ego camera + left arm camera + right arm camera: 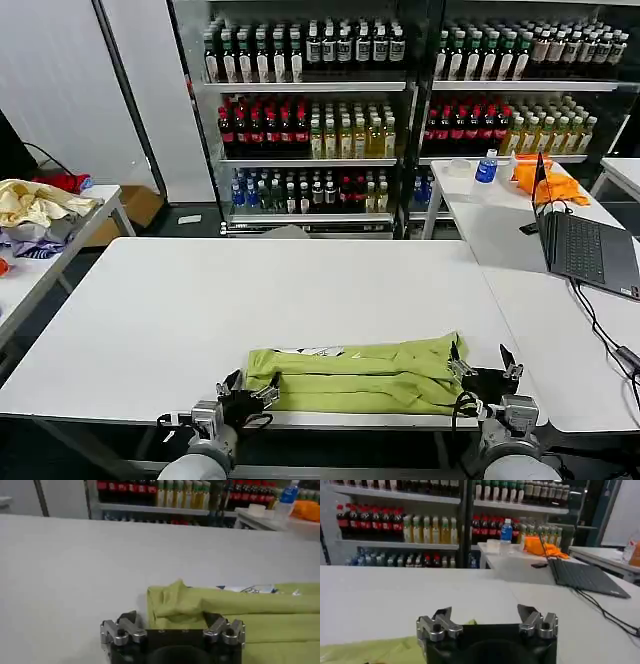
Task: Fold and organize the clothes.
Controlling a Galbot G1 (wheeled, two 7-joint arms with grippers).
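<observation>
From the head view, you see the lime T-shirt (355,376) folded into a long band at the near edge of the white desk (200,310), lying between your two end effectors. Your left end effector (246,392) sits just off the shirt's left end with its fingers spread and nothing held. Your right end effector (486,371) sits at the shirt's right end, fingers also spread and empty.

From the left wrist view, your left end effector (173,625) is spread wide, and the T-shirt (240,612) lies just ahead of it, one fingertip (216,620) over the folded edge and the other fingertip (127,621) over bare desk (75,570).

From the right wrist view, your right end effector (485,617) is spread over the desk (380,600), holding nothing, with a corner of the T-shirt (370,651) just beside one finger (440,622).
</observation>
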